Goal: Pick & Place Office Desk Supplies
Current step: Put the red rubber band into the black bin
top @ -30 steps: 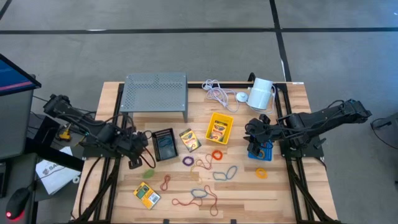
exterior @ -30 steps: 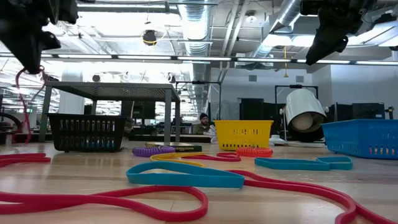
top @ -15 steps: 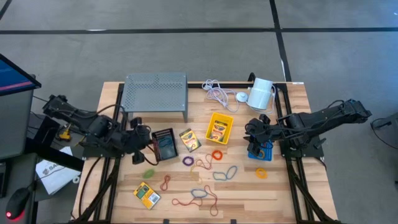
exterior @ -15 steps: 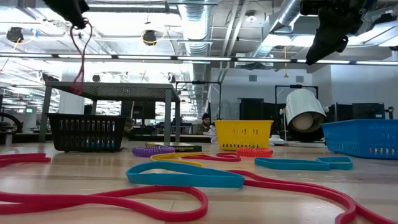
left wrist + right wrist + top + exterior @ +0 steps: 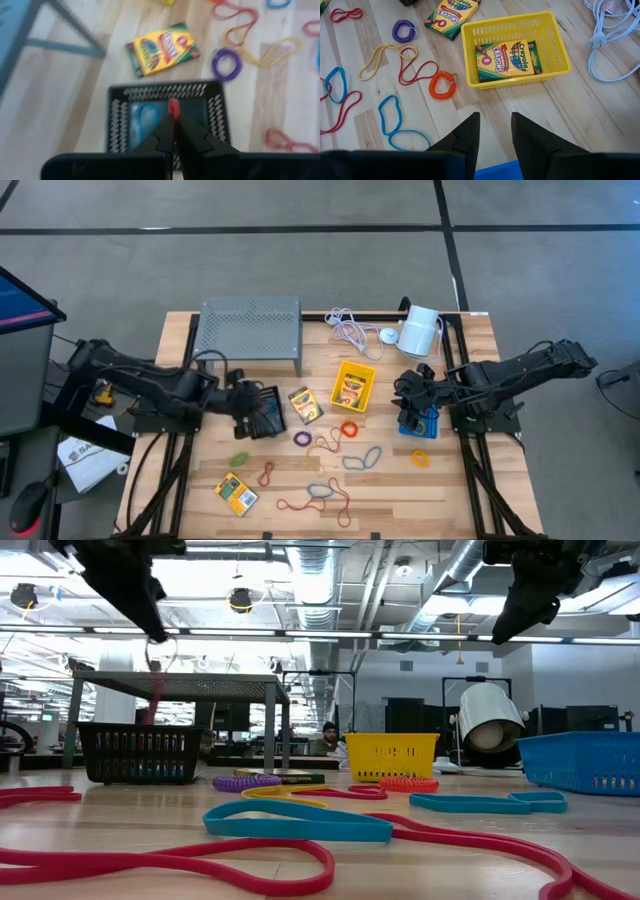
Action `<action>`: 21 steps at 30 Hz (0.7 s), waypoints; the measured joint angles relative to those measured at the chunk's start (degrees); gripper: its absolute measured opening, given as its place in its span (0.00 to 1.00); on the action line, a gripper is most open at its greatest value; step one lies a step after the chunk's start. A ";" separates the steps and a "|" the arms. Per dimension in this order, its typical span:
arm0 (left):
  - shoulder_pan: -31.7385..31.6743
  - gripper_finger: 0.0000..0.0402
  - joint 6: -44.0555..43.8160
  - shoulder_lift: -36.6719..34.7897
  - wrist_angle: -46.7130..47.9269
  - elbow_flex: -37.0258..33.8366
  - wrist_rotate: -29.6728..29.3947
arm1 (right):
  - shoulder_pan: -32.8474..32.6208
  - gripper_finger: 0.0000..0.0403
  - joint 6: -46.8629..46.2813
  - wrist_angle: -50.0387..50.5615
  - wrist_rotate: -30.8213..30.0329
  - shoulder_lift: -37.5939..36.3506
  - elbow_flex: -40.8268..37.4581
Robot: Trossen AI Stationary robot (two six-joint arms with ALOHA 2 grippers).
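My left gripper is shut on a red rubber band and hovers over the black bin, which has something blue lying inside. My right gripper waits open above the blue bin, with nothing between its fingers. The yellow bin holds a crayon box. Two more crayon boxes lie flat on the table. Loose rubber bands in red, blue, yellow, purple and orange lie across the table's middle and near side. My left gripper pinches the red band's upper end between its two fingertips, which slant down from the table's left. The band hangs slack below the fingers, lifted clear of the table, its lower end near the level of the black bin's rim.
A grey perforated stand rises at the far left, just behind the black bin. A white cable and a white cylinder lie at the far edge. A small green thing lies toward the near left.
My left gripper has swung toward the table's right, from just left of the black bin to above it, and has turned as it went. It stays shut on the red band, which has been carried along, dangling below the fingers.
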State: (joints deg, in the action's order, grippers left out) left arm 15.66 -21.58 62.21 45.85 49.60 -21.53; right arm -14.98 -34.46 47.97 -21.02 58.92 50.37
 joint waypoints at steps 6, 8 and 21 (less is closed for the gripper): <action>-3.36 0.00 1.90 0.60 -3.55 -1.51 3.97 | -0.17 0.27 -0.04 0.06 0.06 -0.02 0.00; -4.03 0.00 1.90 0.60 -3.43 -2.09 4.49 | -0.49 0.27 -0.02 0.22 0.12 -0.01 0.00; -5.16 0.00 2.97 7.35 -6.00 -4.73 10.53 | -0.74 0.27 -0.02 0.02 0.11 -0.02 0.00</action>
State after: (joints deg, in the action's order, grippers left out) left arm 10.50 -18.61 69.56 39.86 44.86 -11.00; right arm -15.73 -34.48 47.99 -20.91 58.89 50.37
